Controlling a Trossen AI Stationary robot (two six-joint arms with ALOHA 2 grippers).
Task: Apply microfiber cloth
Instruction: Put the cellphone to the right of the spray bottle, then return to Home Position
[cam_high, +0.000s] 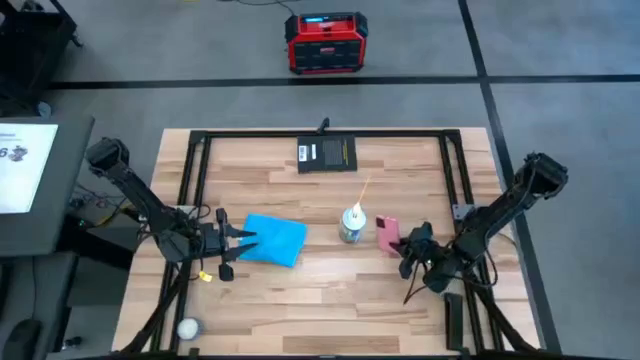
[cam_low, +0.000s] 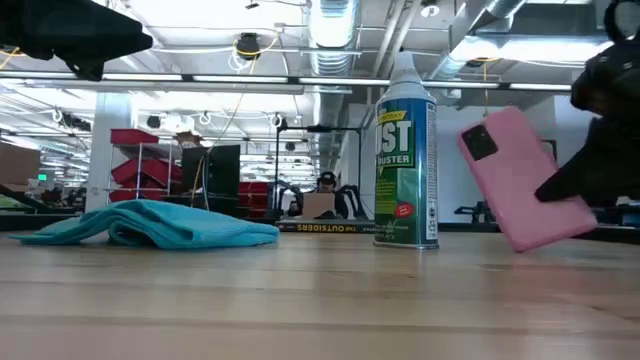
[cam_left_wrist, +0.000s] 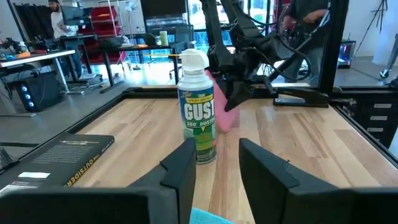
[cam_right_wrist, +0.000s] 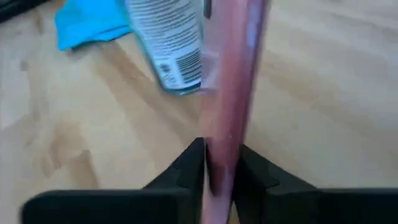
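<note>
The sky-blue microfiber cloth (cam_high: 272, 240) lies rumpled on the table left of centre, seen also in the low view (cam_low: 150, 225). My left gripper (cam_high: 235, 245) hovers open just above the cloth's left edge; a strip of the cloth (cam_left_wrist: 208, 218) shows below its fingers. My right gripper (cam_high: 408, 248) is shut on a pink-backed phone (cam_high: 388, 233), right of a green-and-white duster can (cam_high: 352, 225). The phone (cam_low: 525, 180) stands tilted beside the can (cam_low: 405, 165). My right gripper pinches the phone between its two fingers, one on each flat face (cam_right_wrist: 222, 163), near the phone's lower right end. The fingers come from the table's right side. The phone is held on edge and tilted, with its lower corner (cam_low: 525, 245) at or just above the tabletop.
A black book lies at the table's far middle. A small white ball (cam_high: 187, 327) sits near the front left corner. A black frame (cam_high: 190, 180) runs along the table's edges. A red device (cam_high: 325, 42) stands on the floor beyond.
</note>
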